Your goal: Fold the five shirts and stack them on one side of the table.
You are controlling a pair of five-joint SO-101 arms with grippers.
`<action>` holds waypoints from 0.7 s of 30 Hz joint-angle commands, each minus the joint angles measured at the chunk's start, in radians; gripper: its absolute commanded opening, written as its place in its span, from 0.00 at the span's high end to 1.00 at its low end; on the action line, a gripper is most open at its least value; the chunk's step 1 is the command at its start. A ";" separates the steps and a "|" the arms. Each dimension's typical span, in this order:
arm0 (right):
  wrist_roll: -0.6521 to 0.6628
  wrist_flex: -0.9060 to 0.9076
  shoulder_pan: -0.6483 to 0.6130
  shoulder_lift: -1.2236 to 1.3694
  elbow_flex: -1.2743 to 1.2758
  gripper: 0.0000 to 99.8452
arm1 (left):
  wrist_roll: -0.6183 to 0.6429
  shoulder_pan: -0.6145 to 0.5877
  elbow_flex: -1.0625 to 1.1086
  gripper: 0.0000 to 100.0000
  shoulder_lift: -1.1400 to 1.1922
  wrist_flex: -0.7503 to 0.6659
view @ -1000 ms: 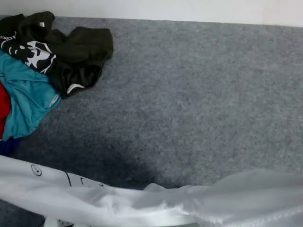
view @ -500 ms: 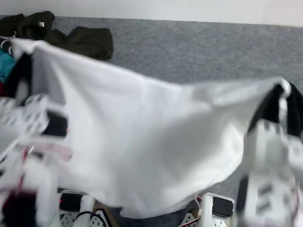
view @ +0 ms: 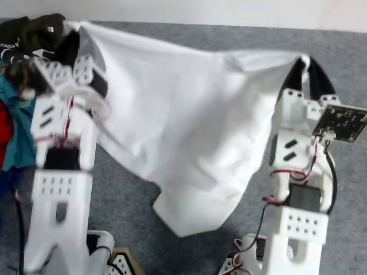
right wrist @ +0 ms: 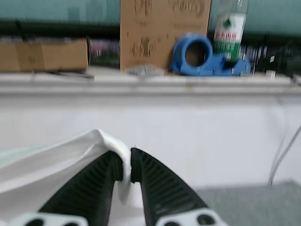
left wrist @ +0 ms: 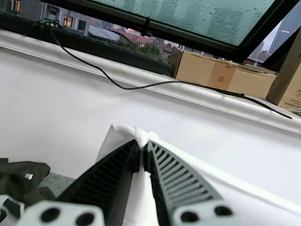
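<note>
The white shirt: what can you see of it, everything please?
The white shirt is thin, soft-looking cloth, spread wide above the grey table. The left end effector pinches one top corner and the right end effector the other, both shut on bunched fabric. The top edge runs between them, and the rest hangs in loose folds, narrowing to a drooping lower point. Whether that point touches the table cannot be told.

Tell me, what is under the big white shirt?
Below the hanging edge of the white shirt, grey table shows. The table right beneath the spread cloth is covered, so I cannot tell if anything lies there. The left gripper and right gripper pinch its top corners.
</note>
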 commanded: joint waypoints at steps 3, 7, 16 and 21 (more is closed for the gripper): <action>0.003 -0.343 -0.001 0.229 -0.036 0.99 | -0.002 -0.022 -0.285 0.99 0.317 -0.048; 0.003 -0.387 0.002 0.412 -0.127 0.99 | -0.002 -0.021 -0.364 0.99 0.453 -0.048; 0.003 -0.461 -0.001 0.845 -0.452 0.99 | 0.000 -0.022 -0.602 0.99 0.753 -0.049; 0.003 -0.458 -0.001 0.970 -0.559 0.99 | 0.000 -0.021 -0.727 0.99 0.883 -0.046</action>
